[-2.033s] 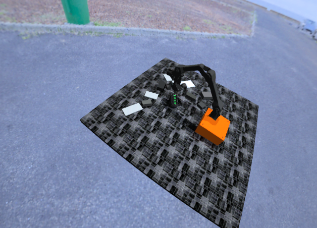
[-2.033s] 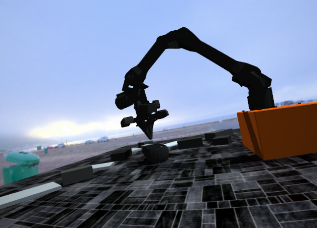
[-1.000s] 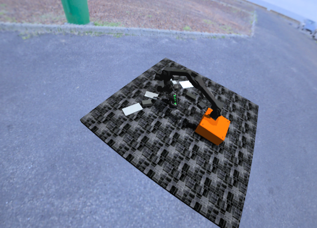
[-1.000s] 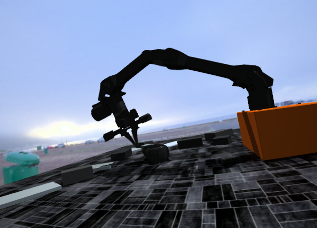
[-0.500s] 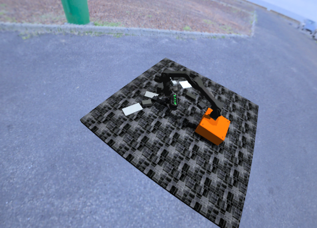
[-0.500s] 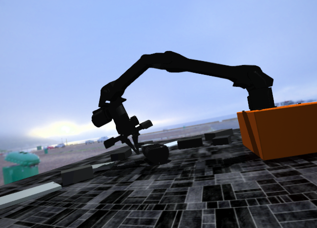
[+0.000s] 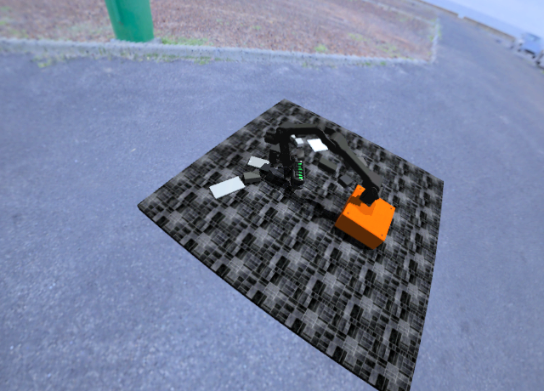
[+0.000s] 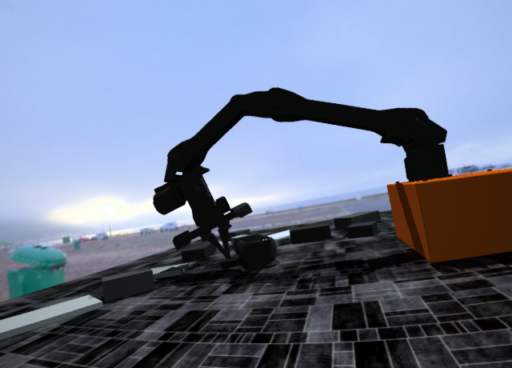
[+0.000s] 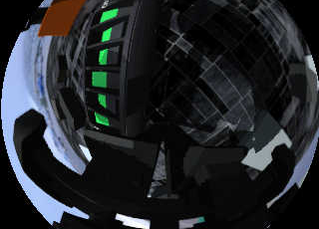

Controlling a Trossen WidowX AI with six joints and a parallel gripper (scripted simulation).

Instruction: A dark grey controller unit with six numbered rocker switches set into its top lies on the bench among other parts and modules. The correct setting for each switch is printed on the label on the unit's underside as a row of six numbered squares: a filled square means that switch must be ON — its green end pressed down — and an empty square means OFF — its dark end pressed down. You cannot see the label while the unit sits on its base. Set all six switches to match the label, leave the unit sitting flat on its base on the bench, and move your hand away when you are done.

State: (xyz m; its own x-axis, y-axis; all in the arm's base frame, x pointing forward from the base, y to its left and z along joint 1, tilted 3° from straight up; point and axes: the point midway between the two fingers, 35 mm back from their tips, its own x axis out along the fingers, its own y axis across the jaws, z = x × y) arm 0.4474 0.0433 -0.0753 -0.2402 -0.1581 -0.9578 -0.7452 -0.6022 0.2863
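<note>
Top view sets a dark patterned mat [image 7: 280,268] [image 8: 248,335] [image 9: 209,80] on grey pavement [image 7: 79,246]. Across it arches the black arm [image 7: 351,156] [image 8: 338,112], rising from an orange base box [image 7: 373,230] [image 8: 462,215] [image 9: 62,12] at about 4 o'clock from the controller unit [image 7: 298,180] [image 8: 254,252] [image 9: 137,85].

Taking directions from the unit in that same view, a large white slab [image 7: 226,187] [image 8: 50,314] lies at almost 9 o'clock, well apart, with a smaller pale slab [image 7: 257,161] [image 8: 169,270] towards 10 and a white plate [image 7: 317,144] [image 8: 281,234] at 1. Dark blocks lie around it too: a long block [image 7: 327,165] [image 8: 310,234] near 2 o'clock, a grey block [image 7: 252,177] [image 8: 128,286] at 9, a small block [image 7: 344,180] [image 8: 362,229] near 3.

The unit rests on the mat, switches upward, its label hidden. The gripper [image 7: 289,168] [image 8: 227,257] [image 9: 163,120] is closed, with nothing seen between its fingers, its tips low and just beside the unit; contact cannot be told. Smallest are the six rocker switches [image 7: 300,169] [image 9: 100,79], green ends showing; which ends are pressed is unclear.
</note>
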